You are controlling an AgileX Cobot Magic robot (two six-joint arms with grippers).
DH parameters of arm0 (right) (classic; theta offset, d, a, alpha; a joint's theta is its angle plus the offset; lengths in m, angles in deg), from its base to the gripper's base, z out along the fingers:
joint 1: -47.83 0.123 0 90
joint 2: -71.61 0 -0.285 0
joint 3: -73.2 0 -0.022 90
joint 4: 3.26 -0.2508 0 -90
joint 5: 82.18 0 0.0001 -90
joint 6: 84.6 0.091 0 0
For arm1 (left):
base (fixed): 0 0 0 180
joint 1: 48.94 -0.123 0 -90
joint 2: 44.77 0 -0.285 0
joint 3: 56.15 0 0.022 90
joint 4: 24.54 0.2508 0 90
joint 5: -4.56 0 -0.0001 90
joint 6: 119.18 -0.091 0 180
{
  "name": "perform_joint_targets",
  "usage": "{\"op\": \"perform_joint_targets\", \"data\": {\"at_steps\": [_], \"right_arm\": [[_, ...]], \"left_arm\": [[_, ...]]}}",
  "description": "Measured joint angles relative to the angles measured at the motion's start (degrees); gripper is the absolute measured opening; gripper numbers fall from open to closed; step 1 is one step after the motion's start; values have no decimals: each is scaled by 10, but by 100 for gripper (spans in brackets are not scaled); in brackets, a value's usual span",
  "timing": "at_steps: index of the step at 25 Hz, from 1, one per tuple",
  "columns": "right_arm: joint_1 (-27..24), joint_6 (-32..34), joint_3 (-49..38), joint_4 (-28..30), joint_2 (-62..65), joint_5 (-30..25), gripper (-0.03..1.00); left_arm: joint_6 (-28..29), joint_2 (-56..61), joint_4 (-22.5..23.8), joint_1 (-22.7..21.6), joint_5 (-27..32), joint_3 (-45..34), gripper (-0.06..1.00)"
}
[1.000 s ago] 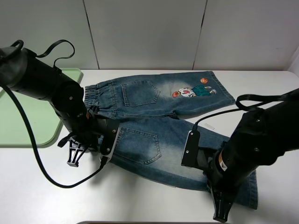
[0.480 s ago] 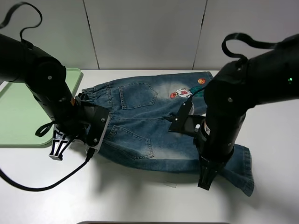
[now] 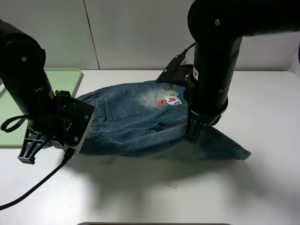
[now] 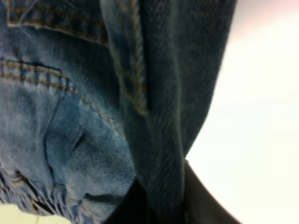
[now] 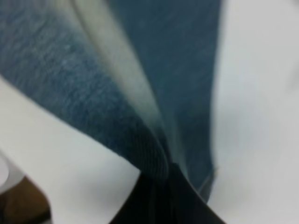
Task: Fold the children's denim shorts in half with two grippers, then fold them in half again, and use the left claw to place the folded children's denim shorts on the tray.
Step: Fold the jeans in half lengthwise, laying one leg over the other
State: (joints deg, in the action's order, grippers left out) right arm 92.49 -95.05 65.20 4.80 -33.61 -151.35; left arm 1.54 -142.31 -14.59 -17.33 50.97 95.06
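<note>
The children's denim shorts (image 3: pixel 131 117) lie mid-table, their near half lifted and sagging between my two grippers; the cartoon print (image 3: pixel 171 100) faces up at the back. The left claw (image 4: pixel 161 207) is shut on a fold of denim (image 4: pixel 93 116) at the waist end; in the high view the left arm (image 3: pixel 42 108) hides that grip. My right gripper (image 3: pixel 192 136) is shut on the leg-end denim (image 5: pixel 117 93), pinched between its dark fingers (image 5: pixel 187 205). The pale-green tray (image 3: pixel 68 77) sits at the far left, partly behind the left arm.
A black cable (image 3: pixel 33 187) trails from the left arm across the near-left table. A small pale scrap (image 3: pixel 171 184) lies on the white table in front of the shorts. A grey panelled wall stands behind.
Both grippers have risen, the right one also moving toward the back and the left one to the left, lifting the near half of the shorts off the table. The shorts have bunched from flat and spread into a raised fold.
</note>
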Motion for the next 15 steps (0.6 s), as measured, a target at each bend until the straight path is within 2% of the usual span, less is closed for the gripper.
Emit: {"op": "perform_joint_targets", "data": {"at_steps": [4,9,15], "right_arm": [[0,0,58,35,13,-2,-3],[0,1,124,81,16,-2,-3],[-29,0,146,80,16,17,-3]], "left_arm": [[25,26,0,0,28,0,4],[72,34,8,0,36,0,4],[168,34,91,0,-8,0,4]]}}
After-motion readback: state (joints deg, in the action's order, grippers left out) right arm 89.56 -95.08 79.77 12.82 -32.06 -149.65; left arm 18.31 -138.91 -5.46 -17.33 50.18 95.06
